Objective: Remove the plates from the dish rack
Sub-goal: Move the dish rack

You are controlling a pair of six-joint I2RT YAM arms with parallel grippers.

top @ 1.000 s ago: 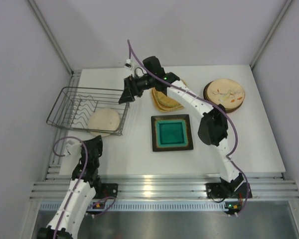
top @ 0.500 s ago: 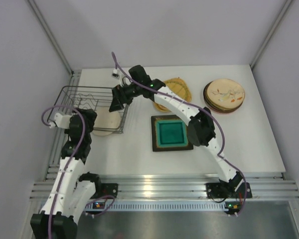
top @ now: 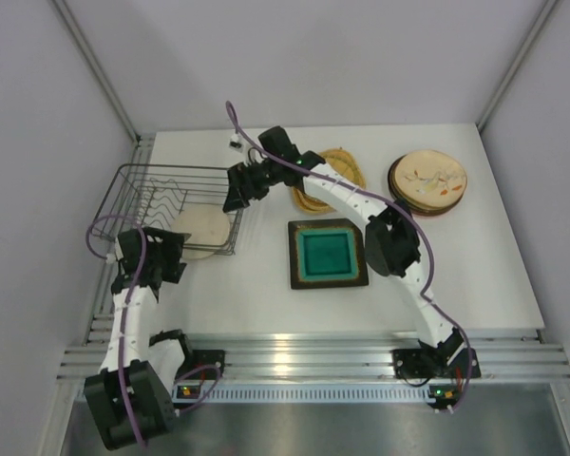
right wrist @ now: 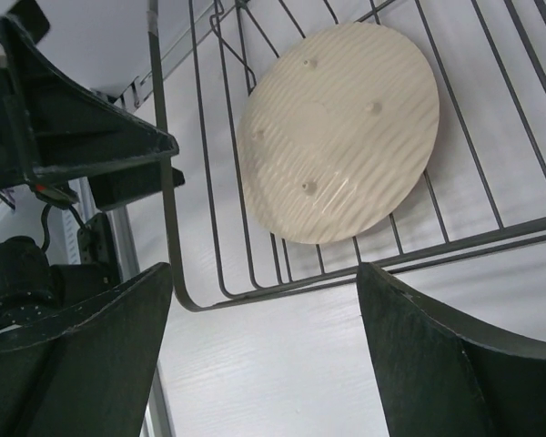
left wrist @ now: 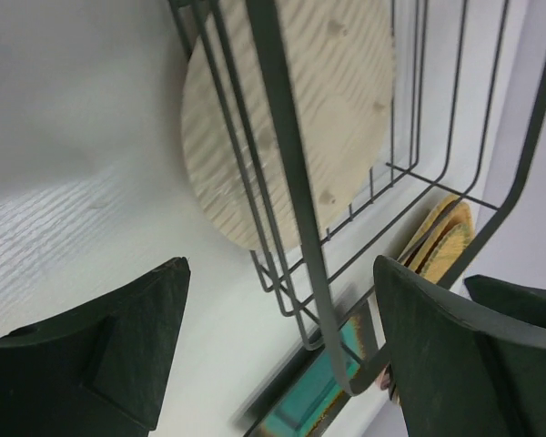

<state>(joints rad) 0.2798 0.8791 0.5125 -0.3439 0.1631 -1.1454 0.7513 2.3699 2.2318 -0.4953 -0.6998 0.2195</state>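
Top cam: the dish rack (top: 157, 204) is on the left of the table (top: 494, 275) w/ one thing in it, a round cream plate (top: 201, 231) low in the near-right corner. Can't tell if it lies flat or leans. The right gripper (top: 236, 198) hangs over the rack's right rim, w/ the plate just below its tips. The left gripper (top: 174, 254) is at the rack's near edge, plate just right of it. Neither opening can be read from this view. Out of the rack, to the right of the right gripper, are woven plates (top: 340, 169) partly under that arm, a square teal plate (top: 328, 254) w/ dark rim, and a stack of round patterned plates (top: 427, 179) farthest off.

Left wrist cam: the left gripper (left wrist: 278, 300) has its jaws spread wide and holds nothing. A thick rack wire (left wrist: 287, 164) runs up through the gap, touching neither finger as far as can be seen. The cream plate (left wrist: 346, 91) sits ahead of the fingers, behind the wires — inside the rack. Past the rack, ahead-right, the woven plates (left wrist: 441, 237) show; the teal plate (left wrist: 314, 405) is a blur btwn the fingers.

Right wrist cam: the right gripper (right wrist: 264, 300) is also spread wide and empty. The rack's corner (right wrist: 159, 137) lies btwn its fingers, and the cream plate (right wrist: 341, 132) sits ahead inside the rack — ribbed face, four small dots. The left gripper (right wrist: 164, 164) shows upper left, outside the rim.
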